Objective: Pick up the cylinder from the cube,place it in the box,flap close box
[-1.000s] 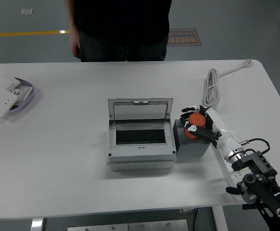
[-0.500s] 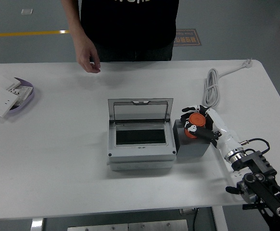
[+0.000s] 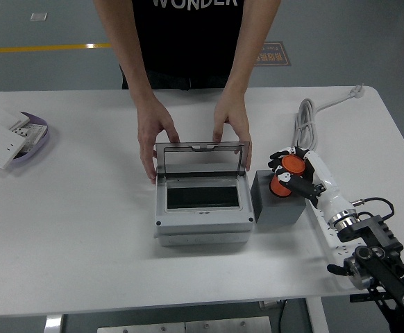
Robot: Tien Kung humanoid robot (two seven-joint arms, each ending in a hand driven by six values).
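Note:
An orange cylinder (image 3: 287,175) is held in my right hand (image 3: 290,173), whose fingers are curled around it just above the grey cube (image 3: 277,201). The cube stands against the right side of the grey box (image 3: 202,220). The box's clear lid (image 3: 202,158) stands open and upright. A person at the far side holds both sides of the lid with both hands (image 3: 153,135). My left arm is out of view.
A white coiled cable (image 3: 306,121) lies behind the cube at the right. A purple dish with white switch plates (image 3: 7,139) sits at the far left edge.
The person has leaned in and put both hands on the open lid. My right hand has lifted the orange cylinder slightly up and right off the cube.

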